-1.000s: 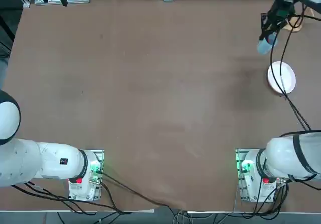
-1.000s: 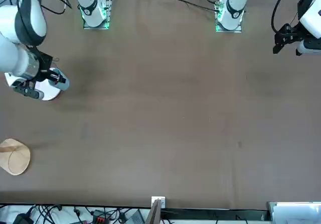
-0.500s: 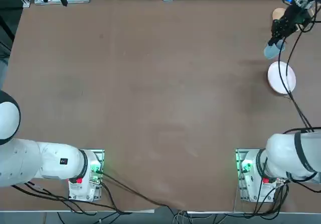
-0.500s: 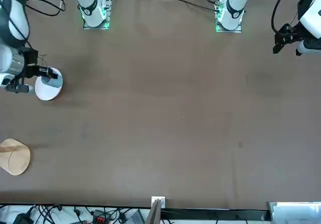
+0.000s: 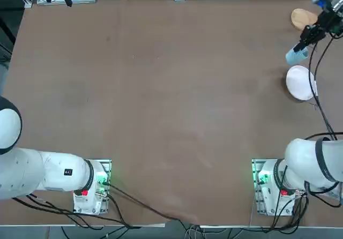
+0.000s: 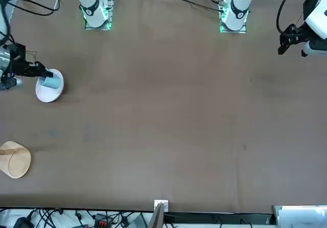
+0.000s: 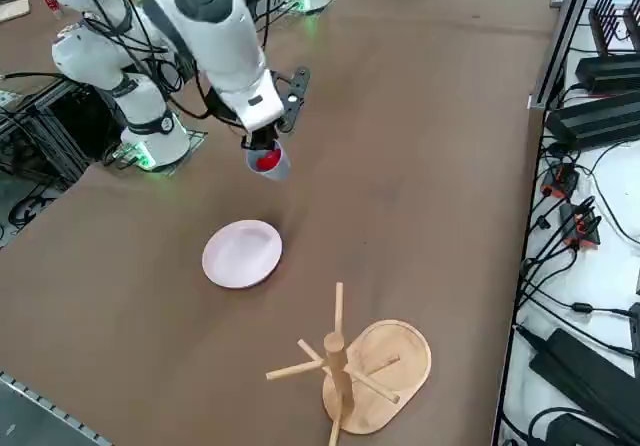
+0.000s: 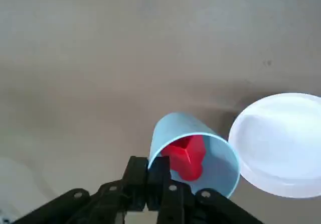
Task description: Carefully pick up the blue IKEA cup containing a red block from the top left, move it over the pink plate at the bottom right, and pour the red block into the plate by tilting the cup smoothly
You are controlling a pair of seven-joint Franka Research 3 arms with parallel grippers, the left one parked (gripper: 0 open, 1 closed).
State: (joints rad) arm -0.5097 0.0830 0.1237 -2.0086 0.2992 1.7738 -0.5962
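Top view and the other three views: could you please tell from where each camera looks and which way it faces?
Top view: overhead, looking down at the table, arm bases at the bottom; both arms show.
Front view: across the table, facing the robot; both arms show.
Right side view: raised at the robot's right, looking diagonally down; the right arm and its claw show.
Right wrist view: on the right wrist, looking past the claw at the blue cup.
The last two share the red block and the plate.

Looks like a robotics lab to me: white robot arms point(image 5: 48, 172) bolted to a broad brown table point(image 5: 177, 110), cables point(image 6: 48, 218) strewn along its edge.
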